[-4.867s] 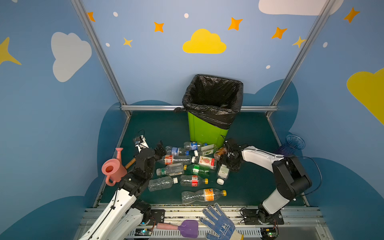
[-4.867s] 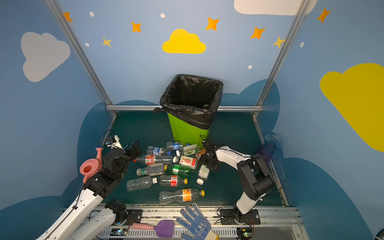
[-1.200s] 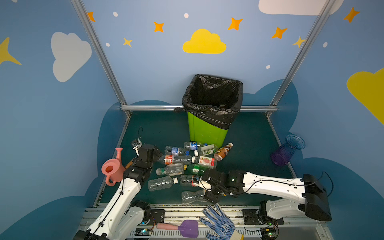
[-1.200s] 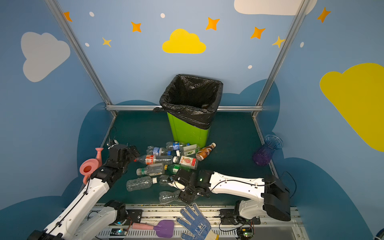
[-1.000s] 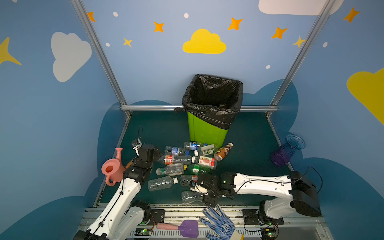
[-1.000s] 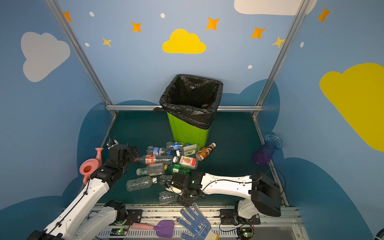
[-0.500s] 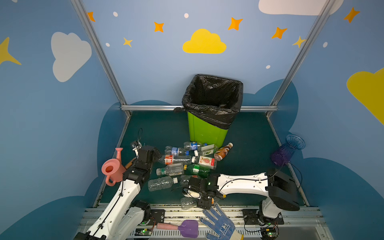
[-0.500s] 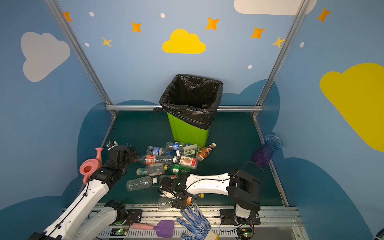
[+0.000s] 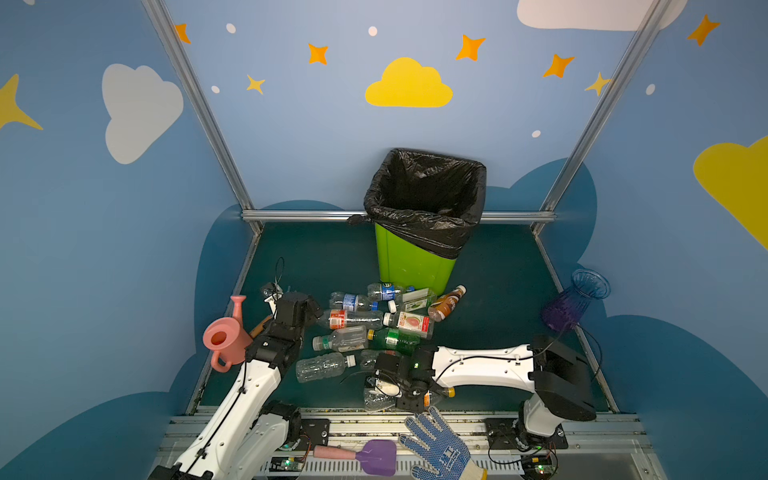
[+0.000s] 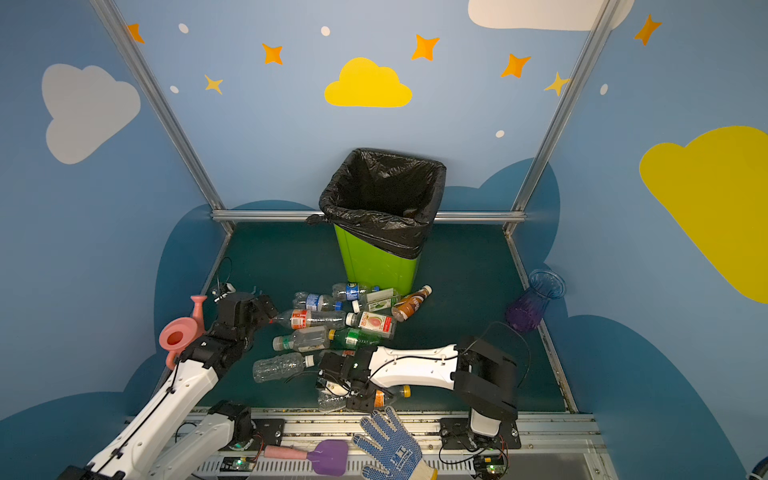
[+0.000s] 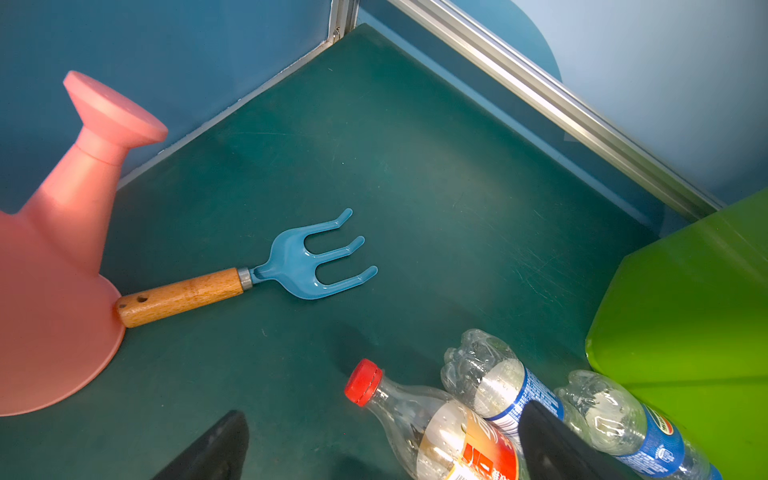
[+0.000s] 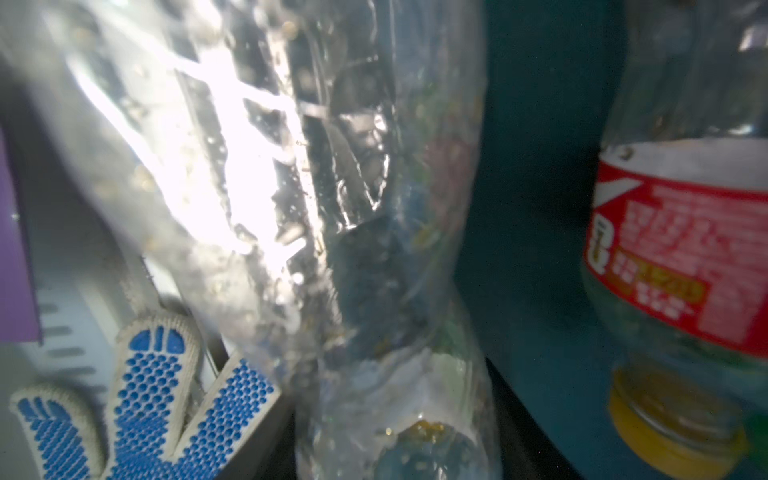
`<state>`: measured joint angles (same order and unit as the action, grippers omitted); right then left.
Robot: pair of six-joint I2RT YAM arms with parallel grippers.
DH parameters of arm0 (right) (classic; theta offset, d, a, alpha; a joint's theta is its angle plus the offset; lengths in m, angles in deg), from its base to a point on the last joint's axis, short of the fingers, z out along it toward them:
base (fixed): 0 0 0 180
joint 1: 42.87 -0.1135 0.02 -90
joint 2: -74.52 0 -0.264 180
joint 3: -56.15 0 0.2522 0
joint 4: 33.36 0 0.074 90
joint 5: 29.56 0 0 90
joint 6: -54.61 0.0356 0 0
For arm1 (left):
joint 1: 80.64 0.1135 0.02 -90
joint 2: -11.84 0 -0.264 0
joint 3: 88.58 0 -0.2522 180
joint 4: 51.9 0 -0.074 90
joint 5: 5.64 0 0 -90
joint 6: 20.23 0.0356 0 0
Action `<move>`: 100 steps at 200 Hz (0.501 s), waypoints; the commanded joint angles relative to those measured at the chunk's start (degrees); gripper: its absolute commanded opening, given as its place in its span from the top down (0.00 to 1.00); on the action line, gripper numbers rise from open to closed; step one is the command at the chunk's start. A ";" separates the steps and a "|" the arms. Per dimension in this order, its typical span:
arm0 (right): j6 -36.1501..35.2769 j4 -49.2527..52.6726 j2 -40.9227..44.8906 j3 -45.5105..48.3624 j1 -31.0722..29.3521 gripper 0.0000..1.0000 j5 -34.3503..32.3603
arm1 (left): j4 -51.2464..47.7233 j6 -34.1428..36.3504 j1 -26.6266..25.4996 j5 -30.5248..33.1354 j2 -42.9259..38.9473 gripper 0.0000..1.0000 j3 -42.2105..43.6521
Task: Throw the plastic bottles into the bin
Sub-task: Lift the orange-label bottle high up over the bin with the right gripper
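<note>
The lime-green bin [image 9: 411, 266] [image 10: 374, 266] with its black bag stands at the back centre. Several plastic bottles [image 9: 353, 319] [image 10: 361, 322] lie in a pile in front of it. My left gripper [image 9: 309, 309] [image 10: 266, 309] [image 11: 384, 424] is open at the pile's left edge, its fingers either side of a red-capped bottle [image 11: 436, 419] without touching it. My right gripper [image 9: 409, 395] [image 10: 361, 395] [image 12: 399, 449] is at the near edge, shut on a large clear bottle [image 9: 376, 401] [image 12: 374, 249] lying on the mat. A red-labelled, yellow-capped bottle [image 12: 673, 249] lies beside it.
A pink watering can [image 9: 224, 340] [image 11: 54, 291] and a blue hand rake [image 11: 291, 266] sit by the left wall. A purple vase [image 9: 575, 305] leans at the right wall. A dotted glove [image 9: 436, 449] and purple spade [image 9: 374, 457] lie on the front rail.
My right arm swung left across the near side of the pile and its jaws closed on the front clear bottle. My left arm has stayed in place, open.
</note>
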<state>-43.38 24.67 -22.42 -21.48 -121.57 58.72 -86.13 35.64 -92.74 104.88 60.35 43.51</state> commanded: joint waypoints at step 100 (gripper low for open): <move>-25.00 -21.37 34.75 -30.10 13.32 0.43 -25.35 | 1.05 -0.41 0.45 0.95 0.61 0.00 1.20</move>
<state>-55.49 19.12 6.36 -46.36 -108.80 40.95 -85.97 35.44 -92.56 105.66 59.96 44.31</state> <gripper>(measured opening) 0.565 0.998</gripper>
